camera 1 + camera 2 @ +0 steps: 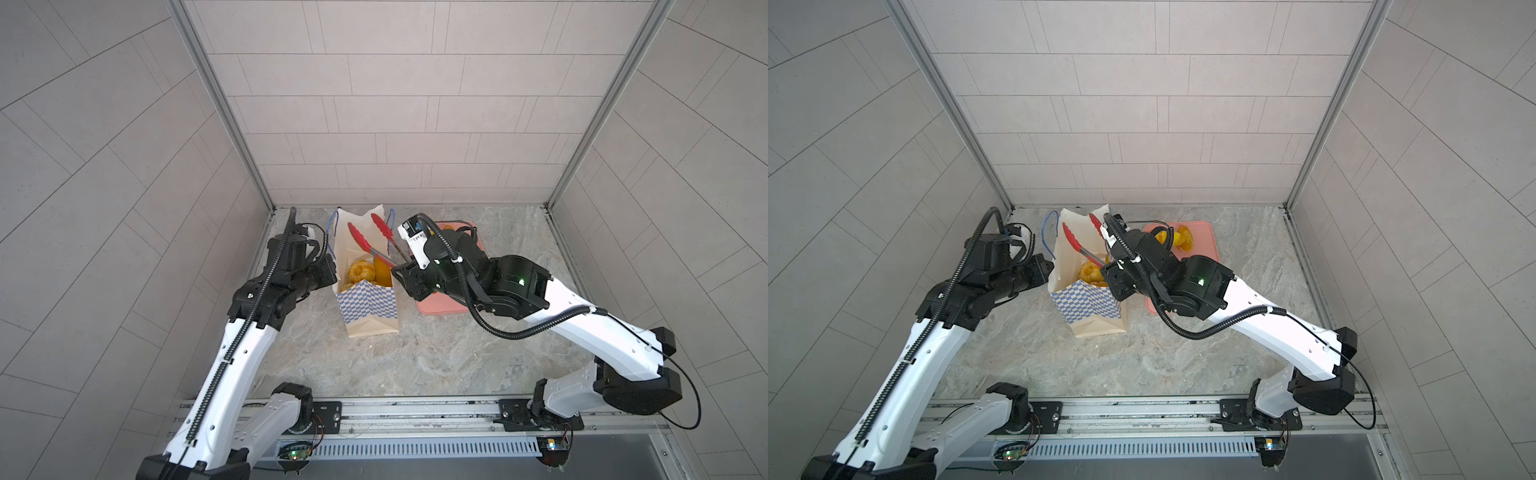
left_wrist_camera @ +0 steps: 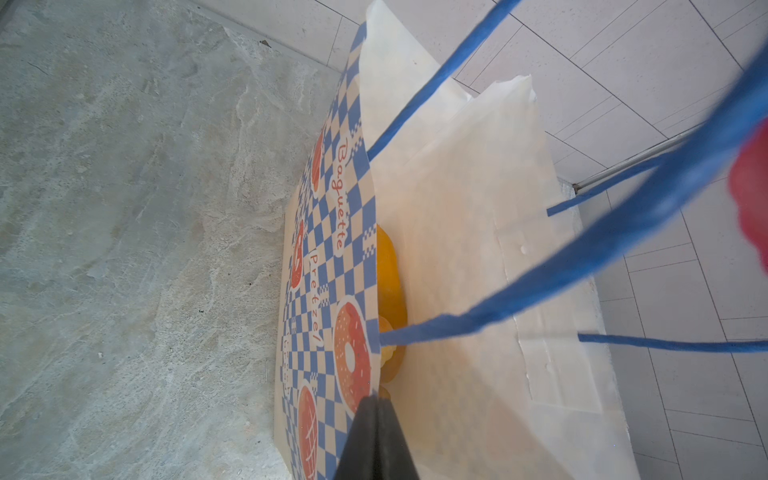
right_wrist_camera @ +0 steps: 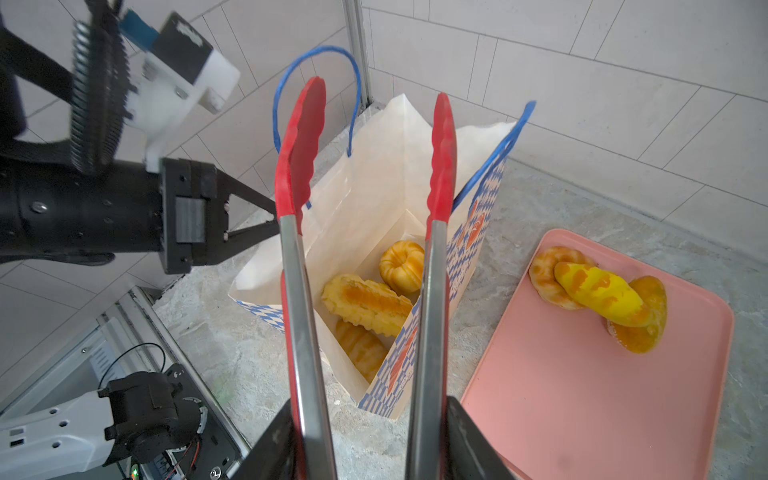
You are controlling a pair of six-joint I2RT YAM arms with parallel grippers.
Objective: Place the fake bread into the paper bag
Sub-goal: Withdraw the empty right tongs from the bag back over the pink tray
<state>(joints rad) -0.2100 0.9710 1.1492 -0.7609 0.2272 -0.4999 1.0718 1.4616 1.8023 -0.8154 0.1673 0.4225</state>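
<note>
The paper bag (image 1: 365,307) stands open left of the middle of the table, cream with blue-white checks and blue cord handles. Fake bread lies inside it: a ring doughnut (image 3: 401,266), a long ridged pastry (image 3: 365,303) and a striped roll (image 3: 361,349). Three more pieces of bread (image 3: 598,291) are piled on the pink tray (image 3: 582,395). My left gripper (image 2: 377,401) is shut on the bag's left rim. My right gripper (image 3: 370,415), its fingers spread apart, holds the steel arms of the red-tipped tongs (image 3: 440,166). The tong tips stand spread above the bag's mouth with nothing between them.
The pink tray (image 1: 440,305) lies right of the bag, largely under my right arm. Tiled walls close off the back and both sides. The marble tabletop (image 1: 415,357) lies bare in front of the bag, with a metal rail (image 1: 415,411) at the near edge.
</note>
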